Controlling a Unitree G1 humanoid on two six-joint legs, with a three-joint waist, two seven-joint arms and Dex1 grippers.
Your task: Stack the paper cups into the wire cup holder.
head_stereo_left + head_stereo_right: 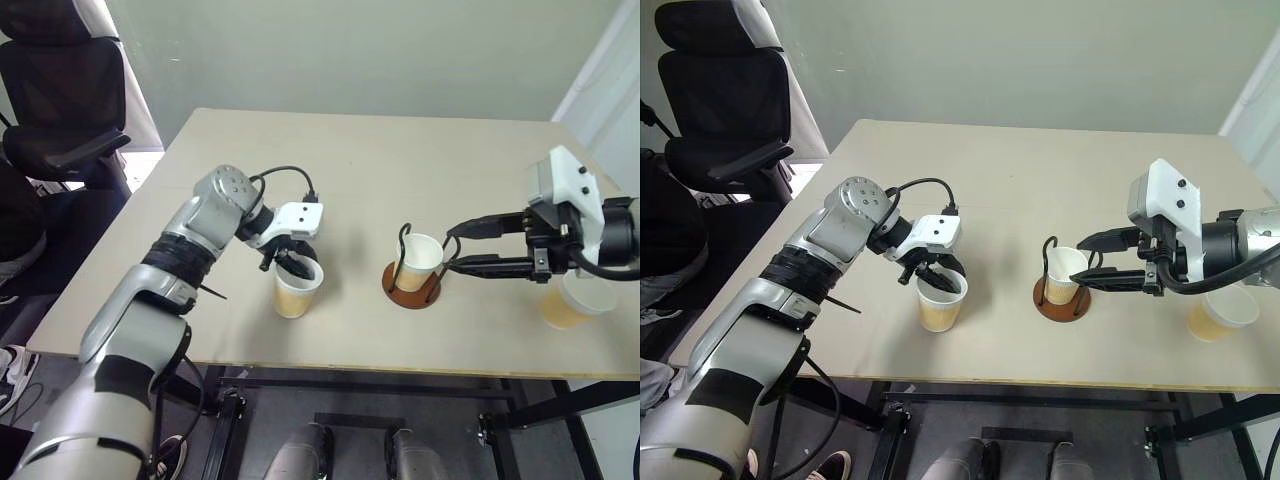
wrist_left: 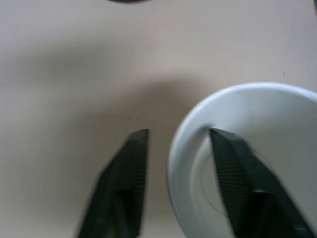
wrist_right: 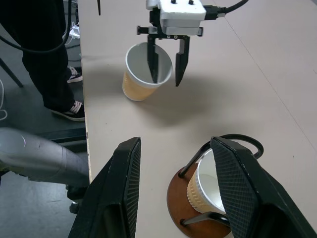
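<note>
Writing or labels I could read on nothing — cups, holder and grippers were all plain. I had the left gripper down at the rim of one paper cup, which stood upright on the table a little in from the near edge; one finger was inside the cup, the other outside, jaws straddling the wall with a gap still showing in the left wrist view, so no firm pinch that I could confirm. The wire cup holder stood to the right of it, well apart, with a second cup leaning between its wire loops. My right gripper hovered level just beside that holder, jaws spread, one finger above the other, nothing between them. A third cup sat near the table's right edge, partly hidden under the right arm. The far half of the table lay bare — plenty of room. Off the left side stood a black office chair, and the right wrist view caught a person's dark trousers and sneakers beside that edge.
</note>
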